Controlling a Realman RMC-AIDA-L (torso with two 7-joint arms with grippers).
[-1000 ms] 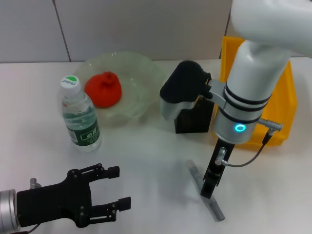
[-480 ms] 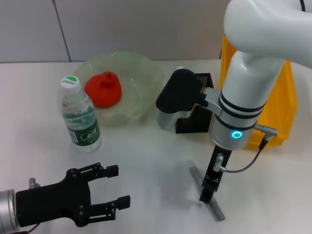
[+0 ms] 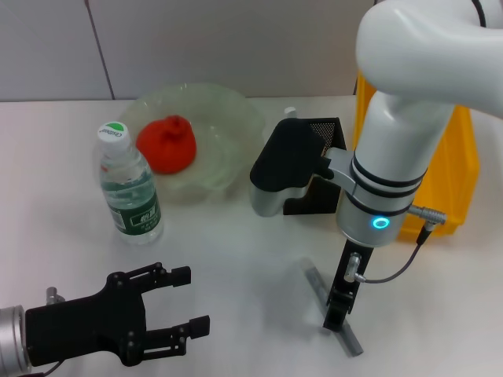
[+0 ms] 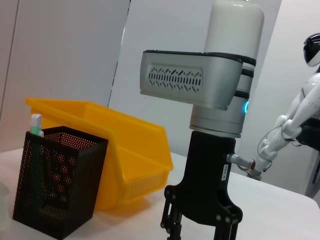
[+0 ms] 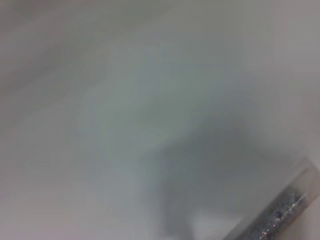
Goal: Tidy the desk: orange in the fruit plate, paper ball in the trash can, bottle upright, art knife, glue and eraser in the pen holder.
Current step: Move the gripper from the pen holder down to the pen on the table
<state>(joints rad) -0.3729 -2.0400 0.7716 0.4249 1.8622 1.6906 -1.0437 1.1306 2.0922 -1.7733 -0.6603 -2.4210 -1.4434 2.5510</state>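
Down at the near right of the desk, our right gripper (image 3: 338,312) stood over the art knife (image 3: 333,308) lying flat; its jaws had not closed. We judged a centred pinch best. Our left gripper (image 3: 174,312) waited spread.

right pincer (image 3: 336,314) lowered, left pincer (image 3: 169,310) parted

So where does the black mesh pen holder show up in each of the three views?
Head view: pen holder stands at centre right, partly behind the right arm, beside the yellow bin.
Left wrist view: pen holder at lower left, a glue stick poking out, the yellow bin just behind it.
Right wrist view: not in it.
Shared landmark: the yellow bin, in the head and left wrist views.
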